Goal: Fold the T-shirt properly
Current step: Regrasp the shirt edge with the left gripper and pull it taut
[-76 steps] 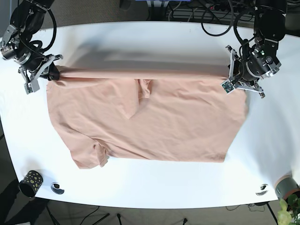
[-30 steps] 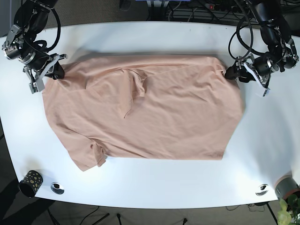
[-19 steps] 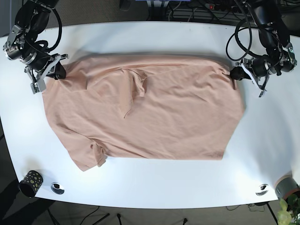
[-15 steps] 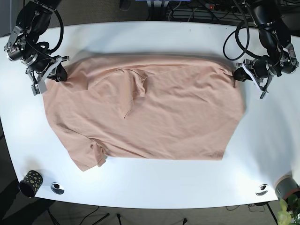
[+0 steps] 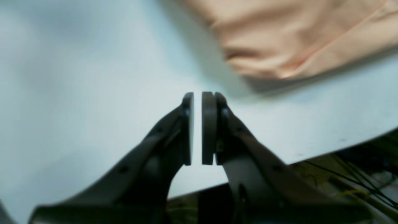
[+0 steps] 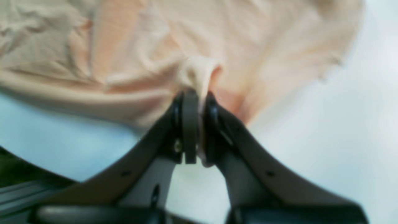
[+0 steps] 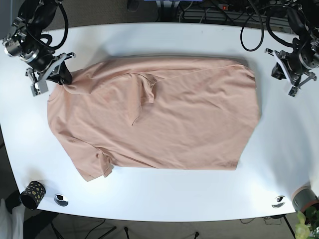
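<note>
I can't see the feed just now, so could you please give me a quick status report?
Left gripper shut, empty, clear of cloth. Right gripper shut on peach cotton T-shirt corner. Shirt rumpled on white table, partly folded over.

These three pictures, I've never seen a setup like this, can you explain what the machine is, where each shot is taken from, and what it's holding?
It is a robot with two arms at a white table. The wide picture looks down from above; the two close-ups come from cameras on the robot's wrists, looking along its dark fingers.

A peach T-shirt lies rumpled and partly folded over on the table, with a few small items near the front edge.

The right gripper, at the left of the overhead picture, is shut on a pinch of the shirt's edge. The left gripper holds nothing: its fingers are nearly together over bare table, with the shirt's corner lying just beyond them.
</note>
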